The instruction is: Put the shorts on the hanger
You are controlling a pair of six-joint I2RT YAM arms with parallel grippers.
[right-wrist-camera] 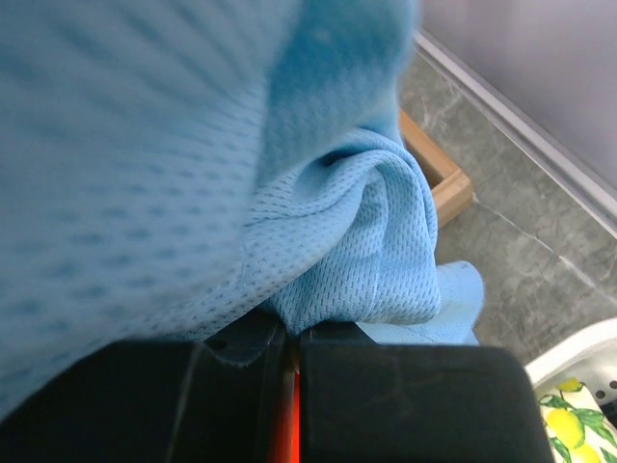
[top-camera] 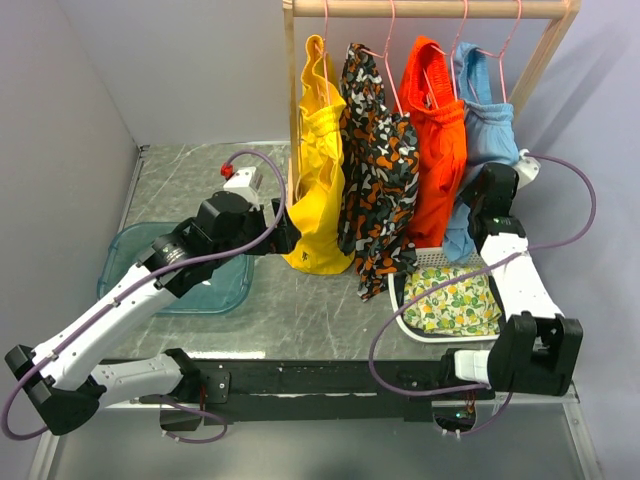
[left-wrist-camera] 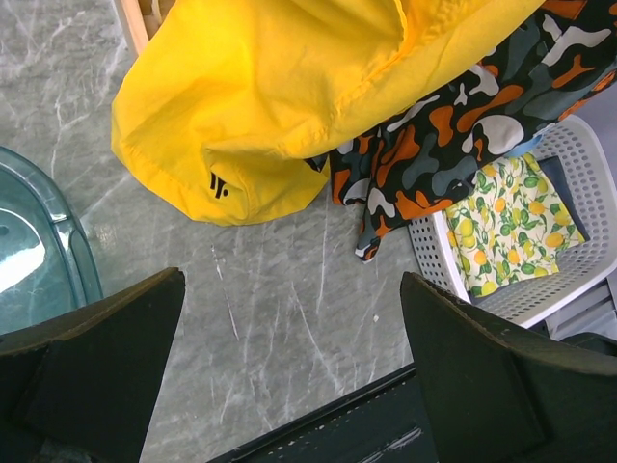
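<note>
Shorts [top-camera: 488, 130], light-blue: hung on pink hanger [top-camera: 508, 45]; fabric pinched in closed right end effector [right-wrist-camera: 292, 340]. Left end effector [left-wrist-camera: 289, 289] spread wide.

A wooden rail [top-camera: 430, 8] runs across the back, and four garments hang from it side by side: yellow shorts [top-camera: 318, 180] on the left, camouflage-print shorts [top-camera: 380, 190] touching them, then orange shorts [top-camera: 435, 150], then light-blue shorts. Below the orange pair, a white perforated basket [top-camera: 432, 259] sits on the grey marbled bench [top-camera: 320, 310], holding a lemon-print cloth [top-camera: 455, 300]. Over to the left lies a translucent teal tray [top-camera: 125, 252].
</note>
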